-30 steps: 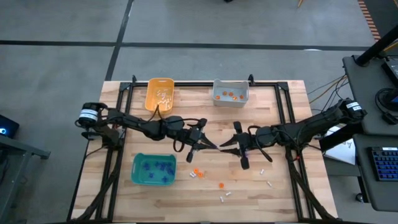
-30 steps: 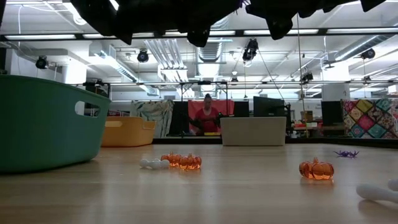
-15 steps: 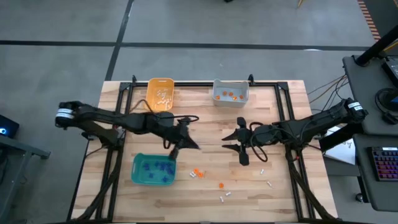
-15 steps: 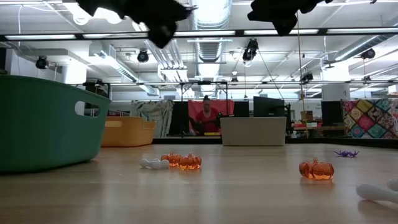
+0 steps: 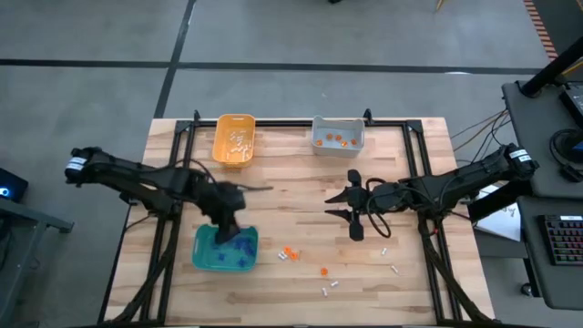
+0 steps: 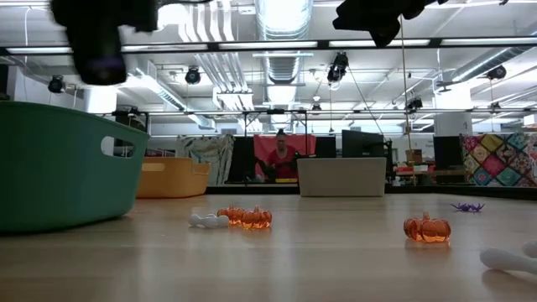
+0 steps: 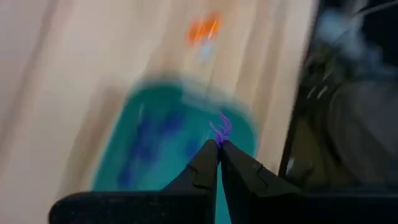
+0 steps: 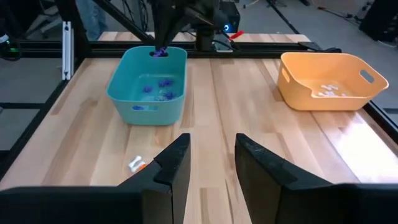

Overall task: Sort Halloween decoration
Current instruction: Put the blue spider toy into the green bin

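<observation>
Presently my left gripper (image 7: 217,149) is clenched on one purple spider (image 7: 222,129), pinched at the very tips of my fingers, and in the high view it hangs over the teal bin (image 5: 202,256) at lower left of the frame. That bin already holds other purple pieces.

My right gripper (image 8: 207,163) sits right of centre in the high view, jaws parted and holding nothing.

Remaining stock: orange pumpkins (image 6: 245,217) and small white pieces (image 6: 206,221) lie loose on the table (image 5: 301,182), lower centre of the high view, just right of the teal bin. One more purple spider (image 6: 467,206) shows at the right of the low view. The yellow bin (image 5: 234,139) at upper left holds white pieces; the grey bin (image 5: 338,138) at upper centre holds orange ones.

Risks noted:
- The hold is slight, by a leg or two only. A jolt could shake the spider loose short of the bin.
- Spiky legs may snag on my pads at release, so the piece clings and leaves with me.
- Letting go near the rim could bounce it out among the pumpkins.
- My wrist view is smeared, so my aim over the bin is uncertain.
</observation>
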`<state>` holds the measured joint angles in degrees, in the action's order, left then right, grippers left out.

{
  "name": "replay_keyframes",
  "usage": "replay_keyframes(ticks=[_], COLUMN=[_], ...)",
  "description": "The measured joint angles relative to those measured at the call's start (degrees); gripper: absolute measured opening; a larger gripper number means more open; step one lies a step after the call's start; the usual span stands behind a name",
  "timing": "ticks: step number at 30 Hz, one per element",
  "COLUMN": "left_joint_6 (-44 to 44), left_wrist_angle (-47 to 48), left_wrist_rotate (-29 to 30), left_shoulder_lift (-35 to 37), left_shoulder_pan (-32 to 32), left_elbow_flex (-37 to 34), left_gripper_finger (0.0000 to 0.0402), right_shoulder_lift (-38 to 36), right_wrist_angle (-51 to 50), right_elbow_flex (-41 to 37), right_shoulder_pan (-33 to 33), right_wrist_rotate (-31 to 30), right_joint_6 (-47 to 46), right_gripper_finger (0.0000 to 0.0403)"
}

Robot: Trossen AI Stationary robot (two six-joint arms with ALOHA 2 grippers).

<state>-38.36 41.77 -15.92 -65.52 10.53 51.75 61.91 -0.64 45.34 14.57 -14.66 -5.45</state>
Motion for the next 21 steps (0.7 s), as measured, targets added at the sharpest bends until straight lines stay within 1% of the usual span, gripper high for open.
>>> replay_keyframes(ticks=[4, 7, 10, 14, 21], left_joint_6=[-3.8, -3.8, -2.8, -1.0, 1.8], left_wrist_angle=[13.3, 18.3, 19.1, 19.1, 19.1], left_wrist_rotate=[-0.1, 0.5, 1.8, 2.2, 5.2], left_shoulder_lift=[-1.8, -4.0, -6.5, -10.2, -16.4], left_shoulder_pan=[3.8, 6.1, 7.1, 7.3, 7.4], left_elbow_flex=[0.0, 0.0, 0.0, 0.0, 0.0], left_gripper_finger=[0.0, 0.0, 0.0, 0.0, 0.0], right_shoulder_lift=[0.0, 0.0, 0.0, 0.0, 0.0], right_wrist_angle=[0.0, 0.0, 0.0, 0.0, 0.0], right_elbow_flex=[0.1, 0.3, 0.4, 0.4, 0.4], right_shoulder_pan=[0.0, 0.0, 0.0, 0.0, 0.0], right_wrist_rotate=[0.0, 0.0, -0.1, -0.4, -0.4], right_joint_6=[0.1, 0.5, 0.8, 0.9, 0.9], right_gripper_finger=[0.0116, 0.0116, 0.0116, 0.0116, 0.0116])
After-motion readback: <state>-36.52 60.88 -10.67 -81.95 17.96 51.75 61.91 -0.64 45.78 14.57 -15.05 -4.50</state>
